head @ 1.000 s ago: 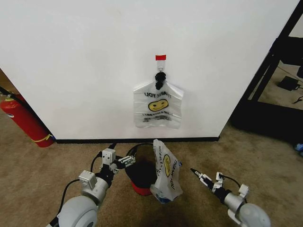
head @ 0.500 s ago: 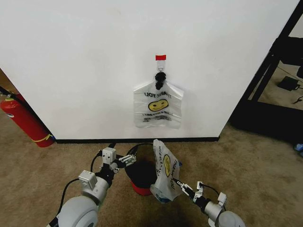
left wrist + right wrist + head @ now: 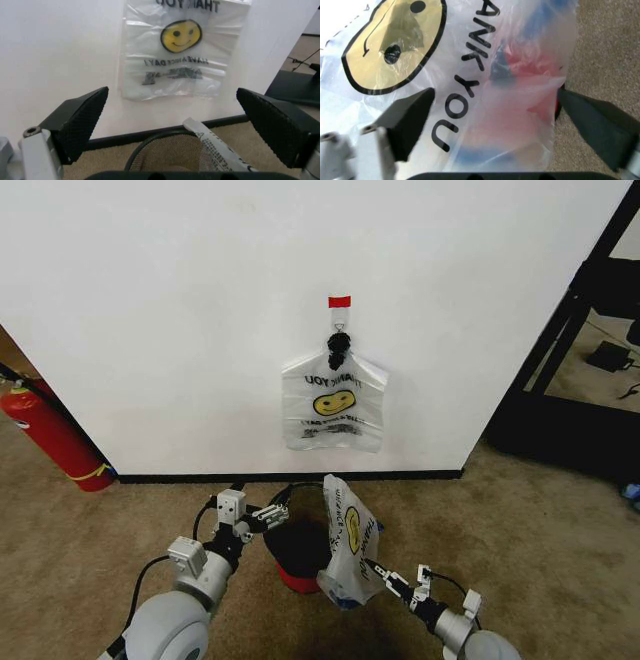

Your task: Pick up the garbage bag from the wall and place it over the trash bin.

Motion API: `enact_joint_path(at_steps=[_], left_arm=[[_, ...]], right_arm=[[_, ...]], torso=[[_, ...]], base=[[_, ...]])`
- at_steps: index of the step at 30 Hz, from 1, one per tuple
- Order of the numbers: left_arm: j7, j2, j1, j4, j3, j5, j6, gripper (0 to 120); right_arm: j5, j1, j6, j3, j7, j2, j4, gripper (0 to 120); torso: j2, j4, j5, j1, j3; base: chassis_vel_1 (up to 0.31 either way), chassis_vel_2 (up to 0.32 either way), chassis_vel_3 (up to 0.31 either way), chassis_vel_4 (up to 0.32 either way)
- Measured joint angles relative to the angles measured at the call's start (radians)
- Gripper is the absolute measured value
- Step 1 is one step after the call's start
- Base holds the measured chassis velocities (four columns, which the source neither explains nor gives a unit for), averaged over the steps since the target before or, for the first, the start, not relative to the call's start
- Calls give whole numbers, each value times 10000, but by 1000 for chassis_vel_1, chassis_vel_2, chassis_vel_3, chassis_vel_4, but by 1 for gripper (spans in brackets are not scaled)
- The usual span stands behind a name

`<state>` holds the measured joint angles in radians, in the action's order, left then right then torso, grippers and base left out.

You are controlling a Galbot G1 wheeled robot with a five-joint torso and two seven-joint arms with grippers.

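Note:
The garbage bag [image 3: 350, 545], see-through with a yellow smiley and black lettering, hangs over the right side of the trash bin [image 3: 295, 552], a small black wastebasket with a red base. My right gripper [image 3: 378, 571] is open right at the bag's lower right side. In the right wrist view the bag [image 3: 470, 71] lies close between the spread fingers [image 3: 407, 120]. My left gripper [image 3: 271, 515] is open at the bin's left rim. The left wrist view looks over the bin's rim [image 3: 150, 144] and the bag's edge [image 3: 212, 148].
A flat bunch of like bags [image 3: 333, 402] hangs on the white wall from a black tie under a red hook. A red fire extinguisher [image 3: 50, 435] leans at the left. A black frame [image 3: 560, 350] stands at the right. The floor is brown carpet.
My right gripper has swung in from the open floor on the right to the bag's side. The left arm, the bag and the bin have barely moved.

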<state>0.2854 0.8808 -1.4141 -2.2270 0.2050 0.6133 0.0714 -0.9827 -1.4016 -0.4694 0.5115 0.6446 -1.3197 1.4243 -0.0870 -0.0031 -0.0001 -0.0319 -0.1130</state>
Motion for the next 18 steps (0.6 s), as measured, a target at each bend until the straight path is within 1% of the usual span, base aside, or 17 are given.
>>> enact_joint_path(at_steps=[1,4,5,7,8,11,13,14,18], left_arm=[[2,4,-21,-22,0,0,1,100],[3,18,-53,-49,-17,0,4,100],[3,18,-53,-49,-17,0,4,100],[3,31,-56,-49,-45,0,6,100],[3,42,-52,-37,-76,2,9,100],[4,51,-51,3,-97,5,22,100],[4,51,-55,8,-98,5,23,100],[6,50,-71,11,-98,5,25,100],[33,36,-101,-8,-68,5,29,100]], right_arm=[[0,-4,32,-3,0,4,6,84],[0,-34,85,-6,0,22,48,73],[0,-34,85,-6,0,22,48,73],[3,-47,104,-2,0,40,60,66],[33,-50,120,5,-1,47,51,58],[93,-38,174,8,-2,35,-35,47],[96,-34,184,7,-4,29,-50,45],[108,-21,200,-2,-6,12,-70,38],[124,-13,253,-21,-27,-17,-63,22]], torso=[[0,0,0,0,0],[0,0,0,0,0],[0,0,0,0,0],[0,0,0,0,0],[0,0,0,0,0],[0,0,0,0,0],[0,0,0,0,0],[0,0,0,0,0],[0,0,0,0,0]], base=[[0,0,0,0],[0,0,0,0],[0,0,0,0],[0,0,0,0],[0,0,0,0],[0,0,0,0],[0,0,0,0],[0,0,0,0],[0,0,0,0]])
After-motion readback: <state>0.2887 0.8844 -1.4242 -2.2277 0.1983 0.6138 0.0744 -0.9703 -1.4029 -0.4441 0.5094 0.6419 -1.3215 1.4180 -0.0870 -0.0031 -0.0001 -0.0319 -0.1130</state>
